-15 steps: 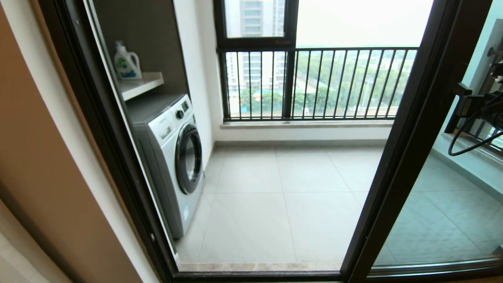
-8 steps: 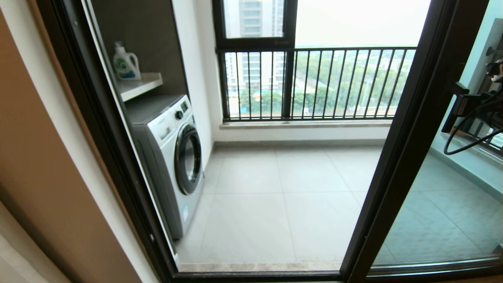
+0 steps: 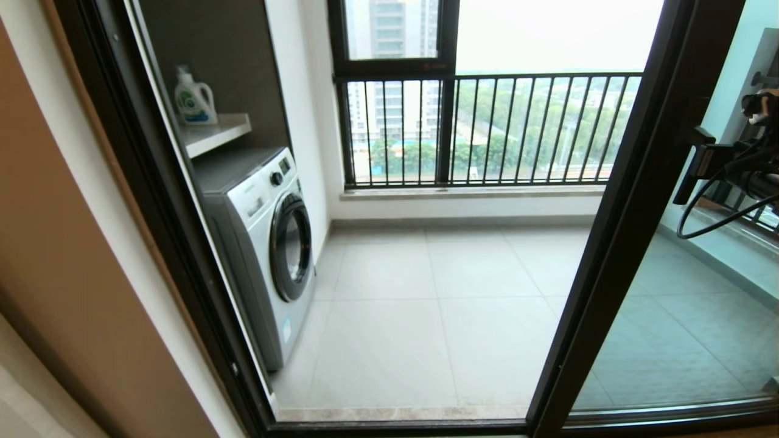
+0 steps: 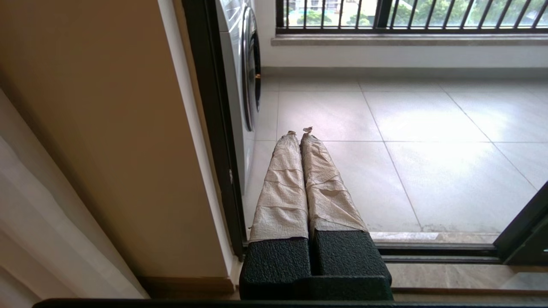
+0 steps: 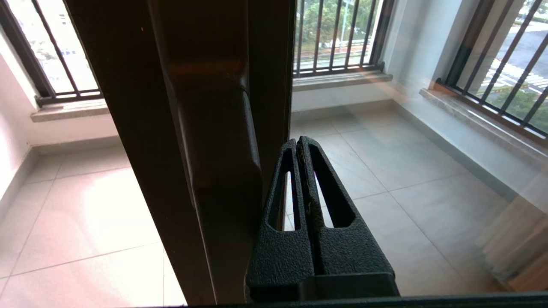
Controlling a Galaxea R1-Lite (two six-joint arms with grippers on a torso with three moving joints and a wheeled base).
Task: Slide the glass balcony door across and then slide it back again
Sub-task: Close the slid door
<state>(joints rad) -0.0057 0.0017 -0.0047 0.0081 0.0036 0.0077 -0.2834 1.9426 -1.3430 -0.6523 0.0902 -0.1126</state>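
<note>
The glass balcony door stands at the right of the head view, with its dark upright (image 3: 627,231) slanting from top right to the floor track. My right gripper (image 3: 691,167) is on the glass side of that upright, at handle height. In the right wrist view its fingers (image 5: 299,140) are shut with nothing between them, and their side rests against the upright beside the short dark bar handle (image 5: 222,162). My left gripper (image 4: 299,131), its fingers wrapped in tan tape, is shut and empty. It is held low by the left door jamb (image 4: 214,128), pointing at the balcony floor.
A white washing machine (image 3: 268,243) stands just inside the opening on the left, under a shelf with a detergent bottle (image 3: 193,97). A window with black railing bars (image 3: 487,128) closes the far side. The fixed dark frame (image 3: 170,231) and a beige wall (image 3: 61,243) bound the left.
The door's upright and my right gripper beside it have shifted a little to the left, narrowing the opening slightly. The left gripper shows no earlier frame.
</note>
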